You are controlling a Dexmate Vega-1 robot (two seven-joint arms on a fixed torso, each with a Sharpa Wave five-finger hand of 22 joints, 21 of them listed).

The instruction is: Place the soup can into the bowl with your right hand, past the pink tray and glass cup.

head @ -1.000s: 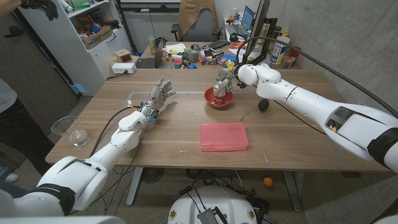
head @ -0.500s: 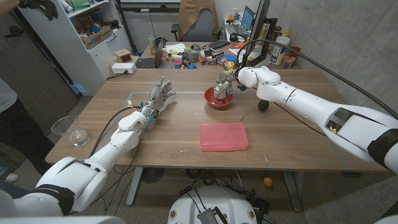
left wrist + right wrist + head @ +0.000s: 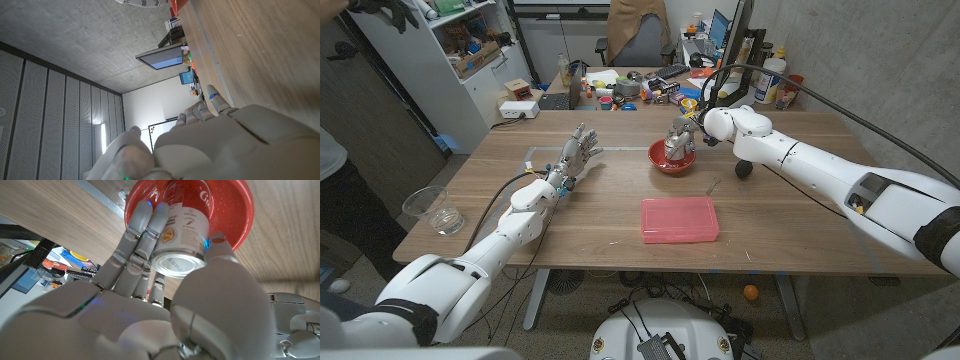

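Note:
The soup can (image 3: 182, 225), red and white with a bare metal end, stands inside the red bowl (image 3: 241, 215). My right hand (image 3: 150, 305) grips it, with fingers (image 3: 142, 235) on one side and the thumb on the other. In the head view the right hand (image 3: 680, 132) is over the red bowl (image 3: 672, 163) at the table's far middle and hides most of the can. The pink tray (image 3: 679, 219) lies nearer, in front of the bowl. The glass cup (image 3: 433, 210) stands at the table's left edge. My left hand (image 3: 576, 156) is open, its fingers spread and holding nothing.
A small black ball (image 3: 744, 168) lies just right of the bowl, under my right forearm. Clutter and a monitor stand on the desk behind the table. A person (image 3: 332, 160) stands at the far left. In the left wrist view the left hand (image 3: 215, 140) shows beside the wooden tabletop (image 3: 260, 45).
The right hand with the can has shifted very slightly over the bowl. The left arm has not moved.

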